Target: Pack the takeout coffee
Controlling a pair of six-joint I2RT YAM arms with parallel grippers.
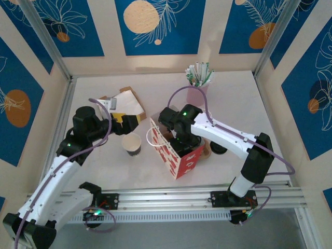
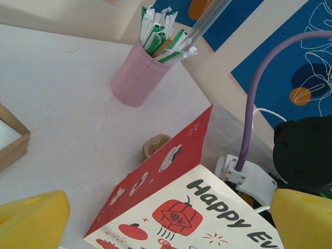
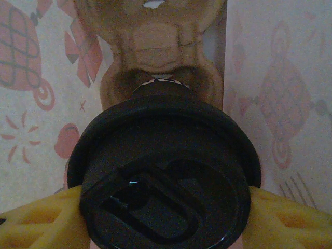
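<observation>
Fingers (image 2: 36,218) of my left end effector (image 1: 122,120) were spread wide and held nothing. It hovered over the surface (image 1: 104,166) beside a shallow cardboard box (image 1: 127,102). Just right of it, an open paper cup (image 1: 132,144) stood upright with no lid. Next came the red gift bag (image 1: 179,158), standing open. My right end effector (image 1: 180,136) reached down into its mouth.

The right wrist camera showed yellow fingers (image 3: 36,223) pinching a coffee cup just under its black lid (image 3: 166,176), one finger on each side. The cup hung upright inside the bag, above a brown pulp carrier (image 3: 163,46) lying lower down. The printed bag walls (image 3: 31,104) were close on both sides. Toward the right rear, a pink holder of wrapped straws (image 1: 198,85) stood well apart.

I judged the step in hand to be seating the lidded cup in the carrier. To do it well, I would need to keep the cup vertical and line its base over one well. I would descend slowly and straight so that lid and fingers did not drag on the paper walls. I should loosen the grip only once the base sat firm. The bag looked light and could tip, and my left end effector was near enough to steady its edge.
</observation>
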